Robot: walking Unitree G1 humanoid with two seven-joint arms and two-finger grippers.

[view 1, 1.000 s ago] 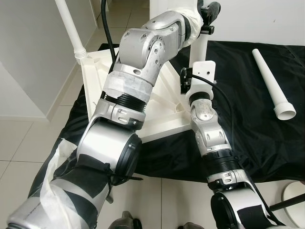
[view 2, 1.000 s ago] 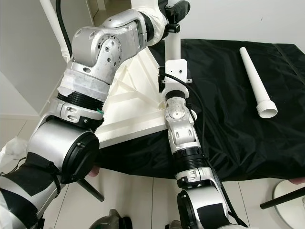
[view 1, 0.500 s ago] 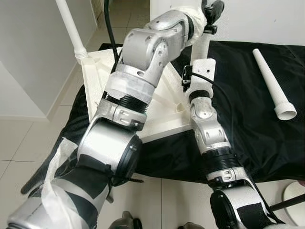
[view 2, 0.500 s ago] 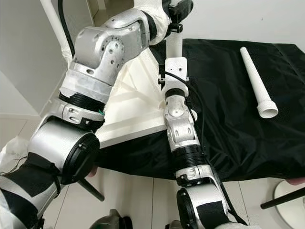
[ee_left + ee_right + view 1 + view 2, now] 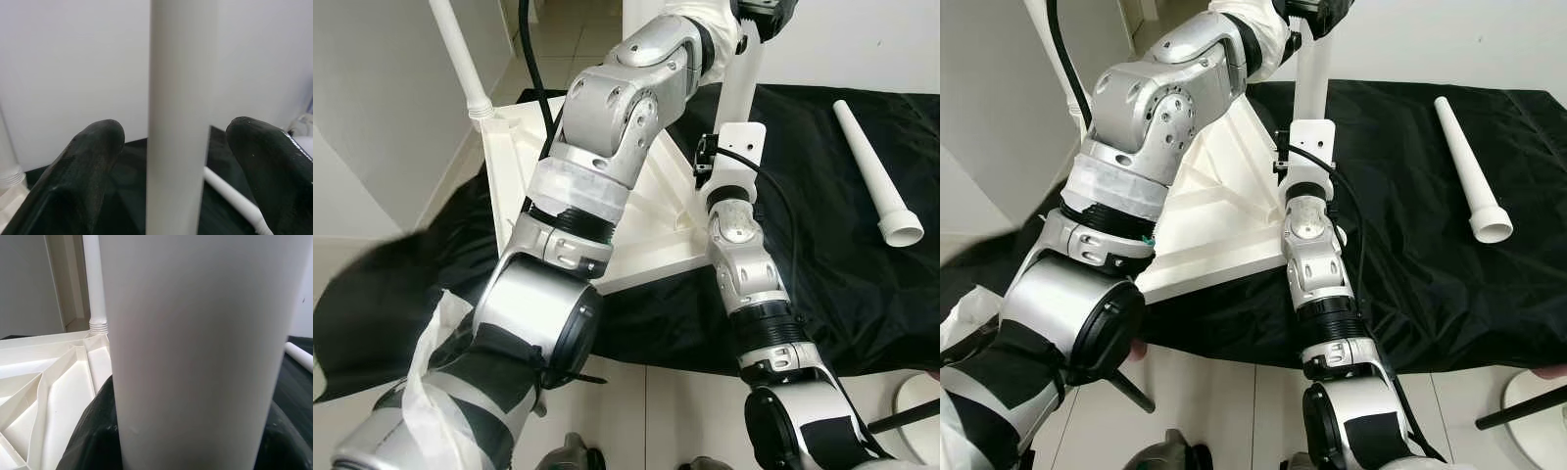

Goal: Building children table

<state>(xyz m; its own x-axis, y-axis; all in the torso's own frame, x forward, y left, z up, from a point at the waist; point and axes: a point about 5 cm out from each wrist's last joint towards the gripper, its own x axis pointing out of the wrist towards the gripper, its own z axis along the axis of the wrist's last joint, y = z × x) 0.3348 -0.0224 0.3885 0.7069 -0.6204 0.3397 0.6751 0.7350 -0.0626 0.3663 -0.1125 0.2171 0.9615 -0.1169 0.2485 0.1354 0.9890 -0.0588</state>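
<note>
A black cloth point(image 5: 842, 264) covers a table on the tiled floor point(image 5: 372, 294), with a white wall behind. The upturned white tabletop point(image 5: 1214, 220) lies ribbed side up on the cloth. One leg point(image 5: 460, 54) stands screwed in at its far left corner. A second leg point(image 5: 1310, 88) stands upright at the near right corner. My right gripper point(image 5: 190, 450) is closed around that leg low down. My left gripper point(image 5: 176, 147) straddles it higher up, fingers point(image 5: 88, 166) spread and not touching. A spare leg point(image 5: 873, 171) lies loose on the cloth, well to the right.
</note>
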